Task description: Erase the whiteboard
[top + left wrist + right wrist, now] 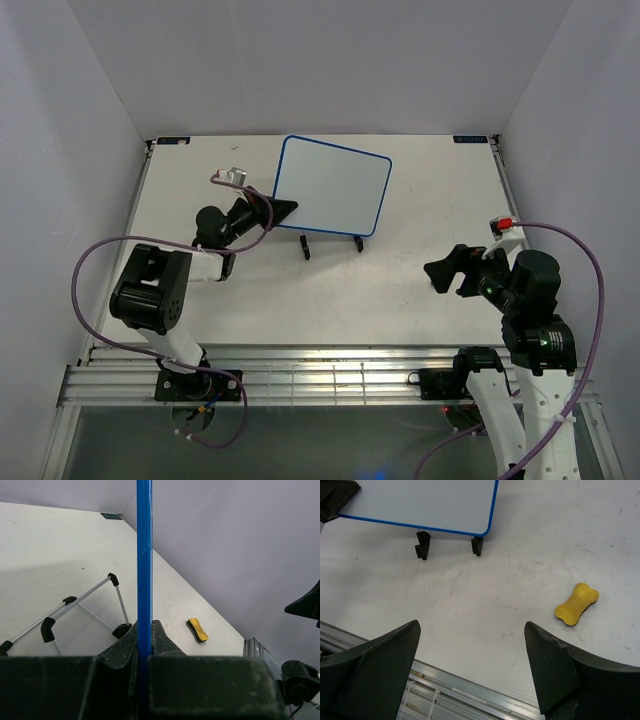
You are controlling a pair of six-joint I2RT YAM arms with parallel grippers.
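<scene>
White table [400, 290] with whiteboard [333, 183], yellow eraser [576, 604]

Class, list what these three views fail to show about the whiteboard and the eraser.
1. Left wrist: the whiteboard is seen edge-on, only its blue frame, so its writing face cannot be read.
2. Right wrist: the picture's top edge cuts off most of the board.
3. Top external: the yellow eraser does not show; the right arm probably covers it.

Whiteboard [332, 185] with smooth white face, glossy blue frame [144, 555] and 2 matt black plastic feet [422, 545]; table [400, 290] matt white, scuffed; eraser [576, 603] smooth yellow plastic; fingers [555, 670] of right gripper [471, 624] matt black, edge-worn; rail [330, 380] ribbed bare metal.
</scene>
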